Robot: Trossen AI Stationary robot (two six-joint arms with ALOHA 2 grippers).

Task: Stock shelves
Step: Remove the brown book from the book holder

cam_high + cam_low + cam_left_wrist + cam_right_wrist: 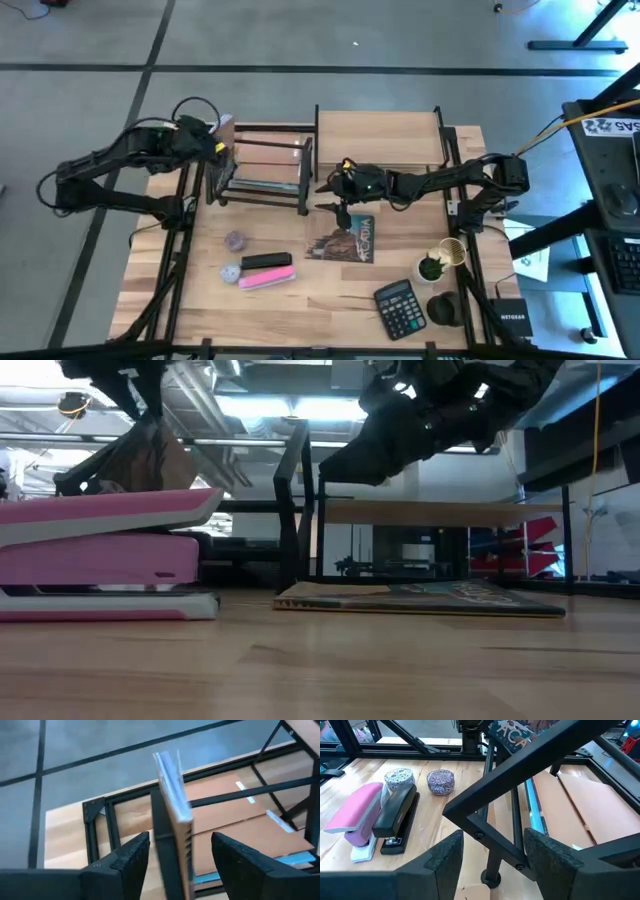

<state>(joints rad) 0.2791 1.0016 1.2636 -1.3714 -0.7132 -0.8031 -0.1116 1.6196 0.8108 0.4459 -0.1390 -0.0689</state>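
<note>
The low black rack [265, 165] stands at the table's far middle with flat brown boards lying in it. The light wood shelf [380, 135] is to its right. At the rack's left end a thin brown-backed book [175, 805] stands on edge beside a rack post. My left gripper [222, 143] is open, with a finger on either side of the book and a gap showing at each [181, 840]. My right gripper [328, 188] is open at the rack's right near corner, and the corner post [490, 845] stands between its fingers.
On the table's near half lie a magazine [345, 240], a pink stapler [268, 280], a black stapler [265, 261] and two round tins [235, 240]. A calculator [400, 308], a small plant pot [432, 266] and a cup [452, 250] stand at the near right.
</note>
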